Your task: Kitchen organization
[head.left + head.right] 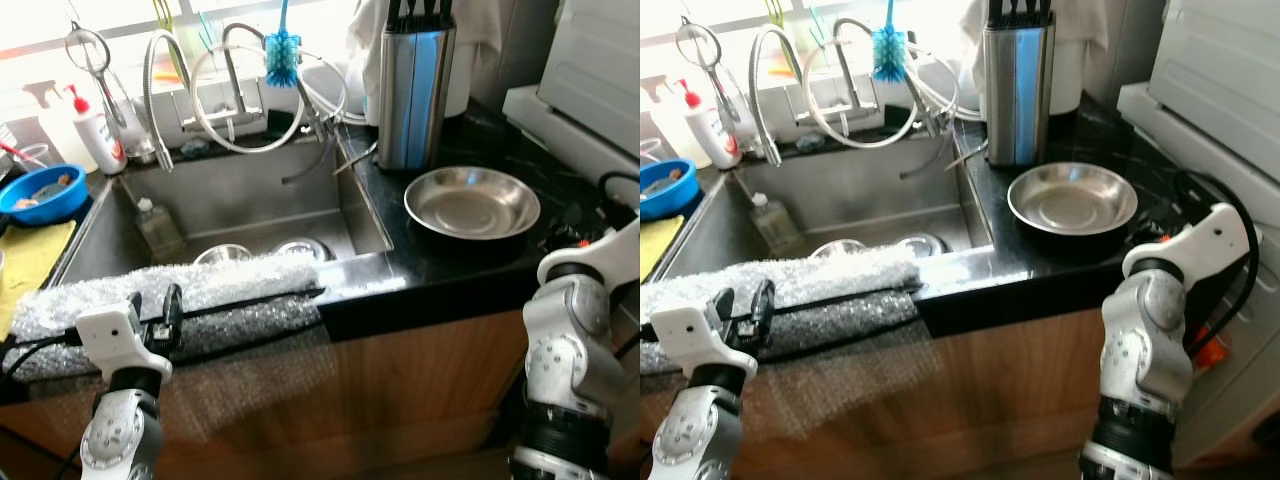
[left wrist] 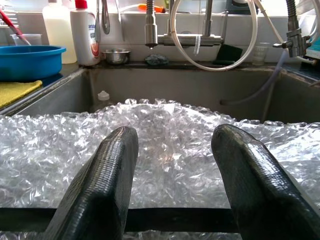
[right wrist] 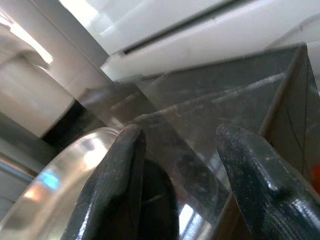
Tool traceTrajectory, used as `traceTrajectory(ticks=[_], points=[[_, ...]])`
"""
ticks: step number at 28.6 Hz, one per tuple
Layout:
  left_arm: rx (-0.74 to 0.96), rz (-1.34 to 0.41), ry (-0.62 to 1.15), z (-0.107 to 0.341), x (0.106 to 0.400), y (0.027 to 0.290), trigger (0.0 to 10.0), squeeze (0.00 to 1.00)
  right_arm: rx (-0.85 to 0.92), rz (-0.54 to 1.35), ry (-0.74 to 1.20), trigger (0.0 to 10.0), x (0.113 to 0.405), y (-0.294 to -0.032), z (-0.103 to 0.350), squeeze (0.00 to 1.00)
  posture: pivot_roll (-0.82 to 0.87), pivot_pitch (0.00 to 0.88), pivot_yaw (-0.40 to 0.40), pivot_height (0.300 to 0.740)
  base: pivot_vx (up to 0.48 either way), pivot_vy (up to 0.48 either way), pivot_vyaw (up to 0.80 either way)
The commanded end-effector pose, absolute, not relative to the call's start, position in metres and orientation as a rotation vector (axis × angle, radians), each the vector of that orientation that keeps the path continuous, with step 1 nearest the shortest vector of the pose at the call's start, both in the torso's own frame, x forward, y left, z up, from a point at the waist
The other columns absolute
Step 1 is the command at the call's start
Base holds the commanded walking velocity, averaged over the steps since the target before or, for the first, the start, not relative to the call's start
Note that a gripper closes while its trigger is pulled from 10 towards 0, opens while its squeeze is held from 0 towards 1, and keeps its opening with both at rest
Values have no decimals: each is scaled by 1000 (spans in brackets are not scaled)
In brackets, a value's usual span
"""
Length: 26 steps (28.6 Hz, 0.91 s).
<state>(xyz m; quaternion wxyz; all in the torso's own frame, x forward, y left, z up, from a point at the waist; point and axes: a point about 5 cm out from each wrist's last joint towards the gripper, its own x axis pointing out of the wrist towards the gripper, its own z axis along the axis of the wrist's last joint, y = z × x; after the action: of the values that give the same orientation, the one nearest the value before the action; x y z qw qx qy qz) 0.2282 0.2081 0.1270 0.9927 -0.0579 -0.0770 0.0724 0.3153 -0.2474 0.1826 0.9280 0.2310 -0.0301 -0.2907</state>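
Left gripper (image 2: 172, 200) is hovering with its two fingers parted, nothing between them, just short of the bubble wrap (image 1: 170, 290) that is lying draped over the front edge of the sink (image 1: 250, 200). Ahead of my fingertips (image 2: 117, 150) the sheet is spreading across the rim; beyond it are the basin and the hose-looped faucet (image 2: 205, 35), and off to my left side a blue bowl (image 1: 40, 192) is sitting on the counter.

Right gripper (image 3: 180, 165) is likewise standing open and empty, low beside the black counter (image 1: 470, 265), with the rim of the steel pan (image 1: 472, 202) just in front of its fingers and a knife block (image 1: 412, 90) farther beyond that.

I am judging the bubble wrap to be very light, soft and limp: it will be sagging and folding rather than lifting as a stiff sheet, and its film looks slick. The best hold appears to be the bunched near edge right before my left fingers, where several layers can be pinched together. The pan, by contrast, should be rigid, smooth and heavier, best taken by its rim.
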Motion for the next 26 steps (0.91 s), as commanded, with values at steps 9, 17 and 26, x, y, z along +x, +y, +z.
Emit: traceTrajectory(ticks=[9,17,26], points=[[-100,146,-150,127,231,210,10000,0,442,-555,13,10000,338,-243,190,0,-110,0,128,740,0,0,0],[-104,134,-144,126,232,207,10000,0,431,-535,56,10000,349,-239,198,0,-110,0,128,740,0,0,0],[-105,128,-141,126,233,207,10000,0,431,-530,91,10000,355,-238,200,0,-108,0,124,740,0,0,0]])
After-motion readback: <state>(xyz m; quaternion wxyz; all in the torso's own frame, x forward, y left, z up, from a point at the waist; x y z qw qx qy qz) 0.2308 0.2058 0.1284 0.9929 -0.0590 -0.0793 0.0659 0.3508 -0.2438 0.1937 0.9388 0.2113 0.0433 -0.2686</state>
